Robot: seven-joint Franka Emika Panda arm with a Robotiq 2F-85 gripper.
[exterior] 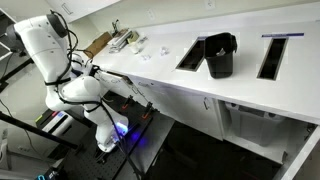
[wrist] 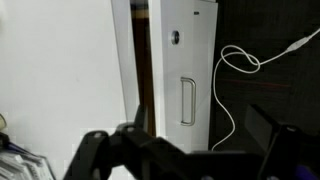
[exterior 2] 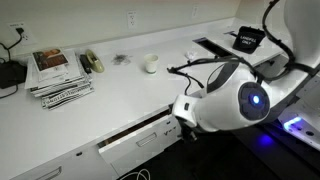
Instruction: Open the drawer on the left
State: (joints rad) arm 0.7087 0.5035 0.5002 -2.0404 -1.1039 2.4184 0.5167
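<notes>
One drawer (exterior 2: pixel 135 138) stands partly out; the pull seems not yet begun. Gripper (wrist: pixel 185 158) jaws spread, holding nothing. Next likely needs closing on the handle (wrist: pixel 187 102), then pulling straight.

The white worktop (exterior: pixel 200 75) (exterior 2: pixel 110 95) is brightly and evenly lit in both exterior views, almost glaring toward its far edge. Below its front edge the floor (exterior: pixel 200 150) lies in deep shadow. A small blue light (exterior 2: pixel 258 98) glows on the arm (exterior 2: pixel 225 95). In the wrist view the gripper (wrist: pixel 185 152) is dark and unsharp.
</notes>
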